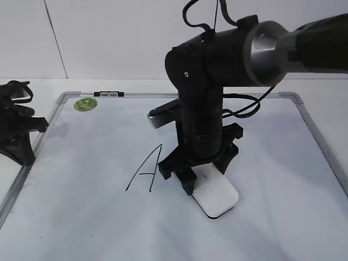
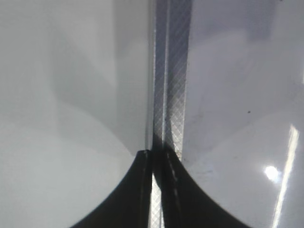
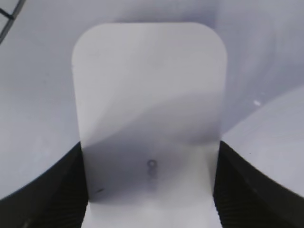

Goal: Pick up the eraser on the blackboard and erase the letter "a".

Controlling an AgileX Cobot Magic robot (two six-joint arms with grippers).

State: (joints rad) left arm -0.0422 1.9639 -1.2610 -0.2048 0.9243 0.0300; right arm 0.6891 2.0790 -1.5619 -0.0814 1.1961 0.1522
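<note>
Right gripper [image 1: 205,175] clasps the white eraser [image 1: 217,197] by its long sides, the block lying flat on the blackboard [image 1: 272,163] just right of the capital "A" [image 1: 145,169], while the left gripper [image 1: 16,128], fingers [image 2: 142,190] pressed together, rests at the board's left frame.
</note>
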